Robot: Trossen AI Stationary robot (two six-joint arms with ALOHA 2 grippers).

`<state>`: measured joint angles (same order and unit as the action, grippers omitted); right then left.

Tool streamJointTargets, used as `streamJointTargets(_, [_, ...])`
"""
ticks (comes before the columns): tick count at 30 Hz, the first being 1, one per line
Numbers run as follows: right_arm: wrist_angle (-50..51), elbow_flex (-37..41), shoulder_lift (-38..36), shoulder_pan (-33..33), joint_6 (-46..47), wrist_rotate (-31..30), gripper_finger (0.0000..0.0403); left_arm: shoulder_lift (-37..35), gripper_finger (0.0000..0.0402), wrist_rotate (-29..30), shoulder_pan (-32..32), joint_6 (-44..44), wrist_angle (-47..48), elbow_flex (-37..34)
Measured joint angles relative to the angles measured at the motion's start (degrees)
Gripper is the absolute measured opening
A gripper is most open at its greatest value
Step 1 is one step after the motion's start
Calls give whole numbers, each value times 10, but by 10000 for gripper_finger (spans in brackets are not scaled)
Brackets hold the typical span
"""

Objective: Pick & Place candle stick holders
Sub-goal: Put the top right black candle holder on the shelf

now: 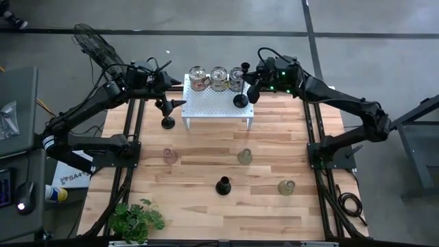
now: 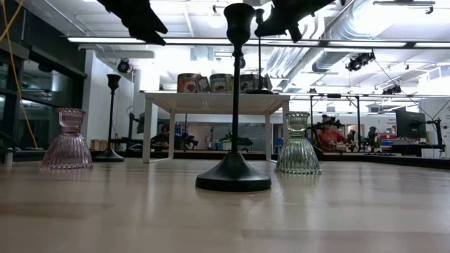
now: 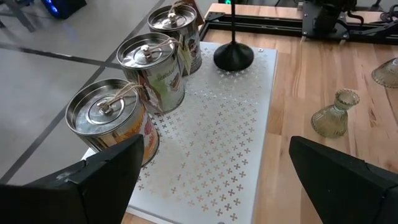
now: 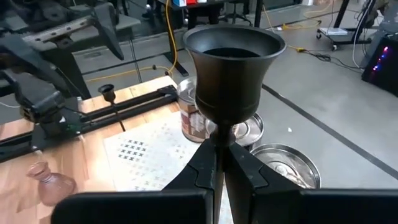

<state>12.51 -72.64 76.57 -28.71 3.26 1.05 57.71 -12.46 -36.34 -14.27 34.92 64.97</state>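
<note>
Your left tool (image 1: 180,103) is hanging wide open with nothing in it, just off the left edge of the white stand (image 1: 217,104), above the bench (image 1: 206,206). A slim black stick (image 1: 167,122) stands on the bench right beside it. On the stand you've got three tins (image 3: 149,59) in a row along the back. Your right tool (image 1: 251,90) is clamped tight on the stem of a black stick (image 4: 232,68), whose base (image 1: 241,101) sits on the stand's right side. Further out on the bench: a pink cup (image 1: 169,156), a black holder (image 1: 223,186), and two greenish cups (image 1: 245,157) (image 1: 286,187). A plant (image 1: 137,219) sits at the near left corner.
</note>
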Motion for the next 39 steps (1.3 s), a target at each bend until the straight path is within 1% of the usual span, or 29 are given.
streamJointTargets(5, [-16, 0, 15, 0, 1, -11, 4, 0, 395, 0, 0, 0, 0, 0])
streamJointTargets(15, [-28, 0, 24, -7, 1, -10, 4, 0, 395, 0, 0, 2, 0, 0])
streamJointTargets(39, [-13, 0, 27, -30, -4, -9, 4, 0, 395, 0, 0, 6, 13, 0])
